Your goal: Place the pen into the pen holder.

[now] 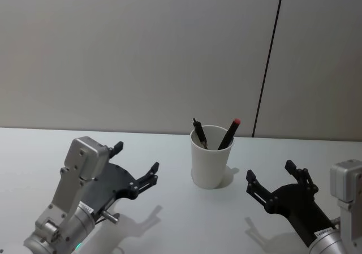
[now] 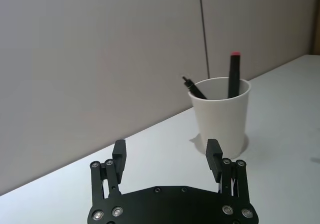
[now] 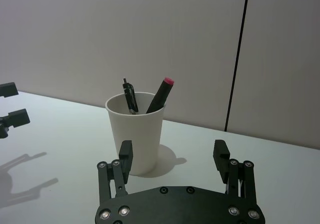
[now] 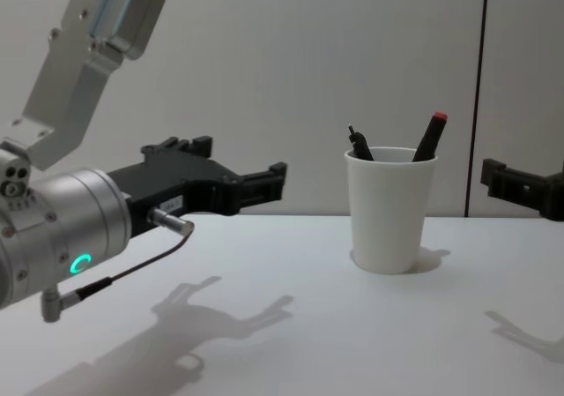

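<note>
White table (image 1: pixel 169 220): pen holder (image 1: pixel 210 162) between both open tools.

The left gripper (image 1: pixel 136 166) hovers above the tabletop (image 1: pixel 181 220) on the robot's left, its black jaws spread wide and empty (a green ring glows on the wrist). The right gripper (image 1: pixel 277 181) hangs opposite on the right, jaws equally wide apart, holding nothing.

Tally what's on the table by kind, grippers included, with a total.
Pen holder: 1, white cup
Pens in the cup: 2, black pen and red-capped pen
Grippers: 2, left gripper and right gripper, both open and holding nothing
Total: 5
</note>
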Controlling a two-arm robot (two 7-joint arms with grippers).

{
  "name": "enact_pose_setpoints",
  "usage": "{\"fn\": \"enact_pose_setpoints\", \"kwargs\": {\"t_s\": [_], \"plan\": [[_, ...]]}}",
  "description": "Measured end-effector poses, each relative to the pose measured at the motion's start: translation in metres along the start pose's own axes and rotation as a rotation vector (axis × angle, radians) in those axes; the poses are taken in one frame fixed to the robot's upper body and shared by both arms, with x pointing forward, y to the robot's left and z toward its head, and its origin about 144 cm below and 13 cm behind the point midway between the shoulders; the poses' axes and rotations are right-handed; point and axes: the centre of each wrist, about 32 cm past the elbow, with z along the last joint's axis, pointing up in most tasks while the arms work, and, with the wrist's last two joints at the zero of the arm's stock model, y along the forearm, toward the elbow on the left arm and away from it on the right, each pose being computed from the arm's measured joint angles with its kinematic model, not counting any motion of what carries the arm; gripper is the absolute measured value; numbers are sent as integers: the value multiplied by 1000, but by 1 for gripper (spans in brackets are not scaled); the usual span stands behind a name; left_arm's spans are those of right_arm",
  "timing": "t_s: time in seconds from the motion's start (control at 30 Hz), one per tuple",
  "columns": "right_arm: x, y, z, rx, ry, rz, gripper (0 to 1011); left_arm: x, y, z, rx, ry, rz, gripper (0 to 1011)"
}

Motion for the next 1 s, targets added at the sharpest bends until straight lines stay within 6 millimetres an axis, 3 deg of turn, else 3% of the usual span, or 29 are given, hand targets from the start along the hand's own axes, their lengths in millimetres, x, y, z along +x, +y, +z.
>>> {"fn": "enact_pose_setpoints", "kwargs": {"t_s": [0.33, 1.0], "plan": [[0, 0, 0, 0, 0, 1, 1001, -4, 7, 2, 22, -43, 98, 1002], [0, 0, 0, -1, 0, 0, 1001, -4, 8, 2, 24, -47, 106, 1002]]}}
